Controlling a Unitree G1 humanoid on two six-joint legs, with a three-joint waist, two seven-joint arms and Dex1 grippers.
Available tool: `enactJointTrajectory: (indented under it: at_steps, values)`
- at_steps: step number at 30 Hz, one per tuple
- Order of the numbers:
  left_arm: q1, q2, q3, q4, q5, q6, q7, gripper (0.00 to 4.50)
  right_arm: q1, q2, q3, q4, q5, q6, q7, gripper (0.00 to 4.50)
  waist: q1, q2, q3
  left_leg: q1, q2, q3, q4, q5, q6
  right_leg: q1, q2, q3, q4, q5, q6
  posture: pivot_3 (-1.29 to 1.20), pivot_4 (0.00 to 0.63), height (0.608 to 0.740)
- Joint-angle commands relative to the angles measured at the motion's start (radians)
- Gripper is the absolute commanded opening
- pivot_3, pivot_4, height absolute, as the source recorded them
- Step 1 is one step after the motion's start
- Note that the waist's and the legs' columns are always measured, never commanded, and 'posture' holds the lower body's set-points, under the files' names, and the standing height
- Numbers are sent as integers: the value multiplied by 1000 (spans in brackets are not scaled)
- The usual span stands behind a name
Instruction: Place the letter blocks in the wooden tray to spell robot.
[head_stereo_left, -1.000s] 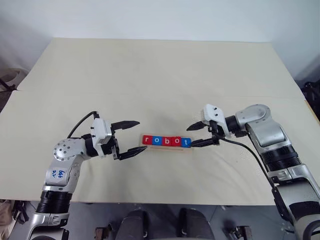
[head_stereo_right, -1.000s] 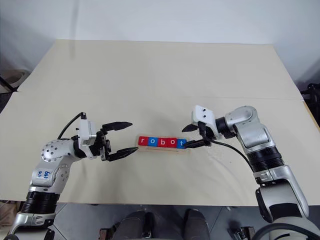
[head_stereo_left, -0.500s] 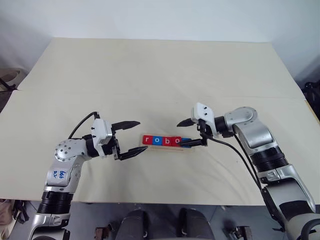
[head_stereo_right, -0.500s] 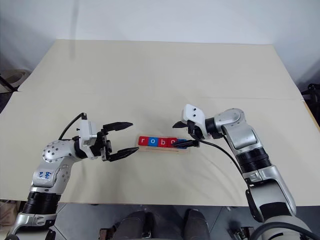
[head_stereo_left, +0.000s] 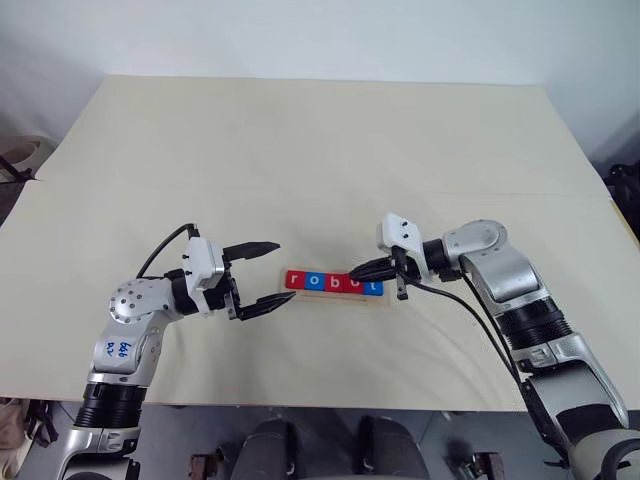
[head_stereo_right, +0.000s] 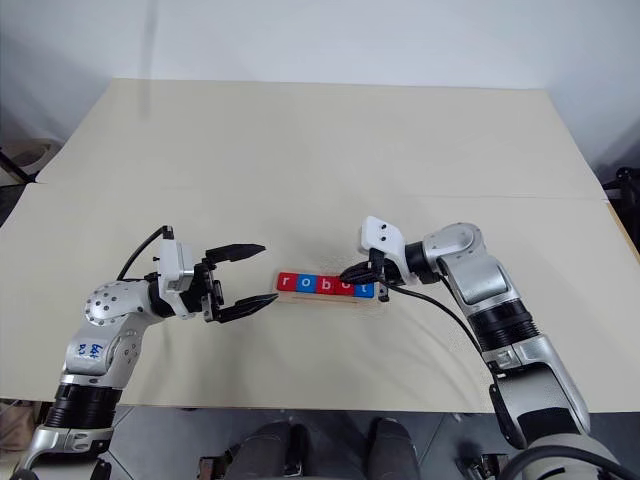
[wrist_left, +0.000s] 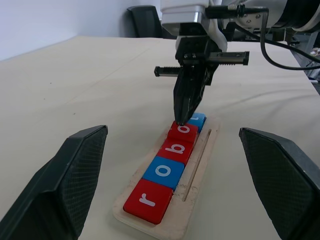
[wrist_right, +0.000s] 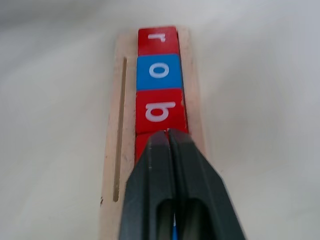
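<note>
Meanwhile, our right gripper (head_stereo_left: 358, 271) had swung in over the long pale wooden tray (wrist_left: 197, 165) on the cream bench (head_stereo_left: 320, 150), its jaws snapped shut, empty, tips on the second "o". The five red and blue letter blocks (head_stereo_left: 332, 283) spelled "robot", so only seating remained. Left gripper (head_stereo_left: 272, 271) waited, jaws wide.

five letter blocks (head_stereo_left: 333, 283), three red, two blue, one wooden tray (wrist_left: 195, 181), two end effectors

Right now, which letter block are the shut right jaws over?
The second o, a red block fourth in the wooden tray. The right gripper has its tip on it; r, the blue o and b lie clear.
</note>
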Motion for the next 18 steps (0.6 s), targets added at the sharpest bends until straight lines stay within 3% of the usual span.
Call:
enactJointTrajectory:
  at_steps: [1,13,18]
  values:
    - [-2,4,9,-34,-6,-9,4,4500,5,4,9,-4,-14,-24,-17,24,0,0,0,0,0,0,0,0,0,0,0,0,0,0,0,0,150,740]
    - [-7,8,9,-37,-7,-1,4,4500,28,-12,1,-35,21,8,11,24,0,0,0,0,0,0,0,0,0,0,0,0,0,0,0,0,150,740]
    - [-7,8,9,-36,-8,0,3,4500,-22,16,-51,23,33,8,-59,24,0,0,0,0,0,0,0,0,0,0,0,0,0,0,0,0,150,740]
